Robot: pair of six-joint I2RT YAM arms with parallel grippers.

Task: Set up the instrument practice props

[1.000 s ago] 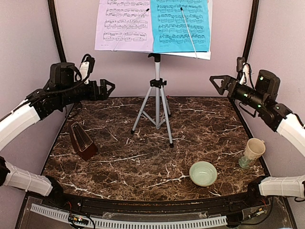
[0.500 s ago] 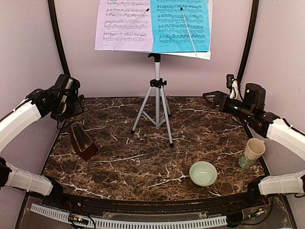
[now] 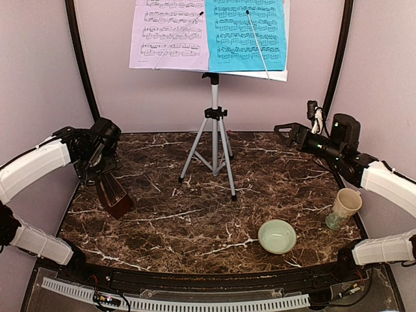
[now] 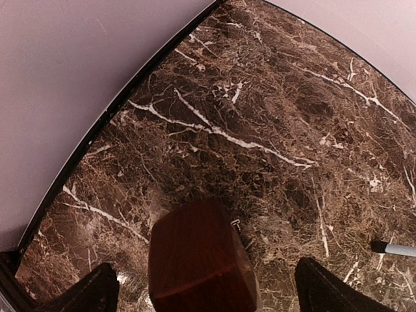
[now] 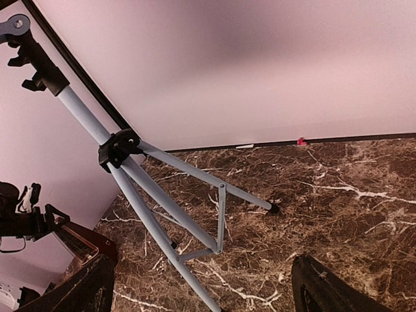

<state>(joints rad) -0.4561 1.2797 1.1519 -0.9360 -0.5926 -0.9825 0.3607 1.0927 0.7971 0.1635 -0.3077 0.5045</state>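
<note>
The silver tripod music stand (image 3: 214, 140) stands at the back centre of the marble table. Its desk holds a lavender page (image 3: 170, 34) and a cyan page (image 3: 247, 34) side by side. The reddish-brown pyramid metronome (image 3: 113, 192) stands near the left edge. My left gripper (image 3: 103, 170) hovers just above and behind it, open. In the left wrist view the metronome (image 4: 198, 260) lies between the two dark fingertips without touching them. My right gripper (image 3: 286, 130) is open in the air at the back right and faces the tripod legs (image 5: 162, 195).
A pale green bowl (image 3: 277, 235) sits at the front right, with a cream mug (image 3: 344, 207) beside the right edge. Pink walls and black corner posts (image 3: 79, 58) close in the table. One tripod foot (image 4: 393, 247) reaches toward the metronome's side.
My left arm has swung down from head height to just over the metronome. My right gripper has dropped a little and shifted left. Both stayed open.
</note>
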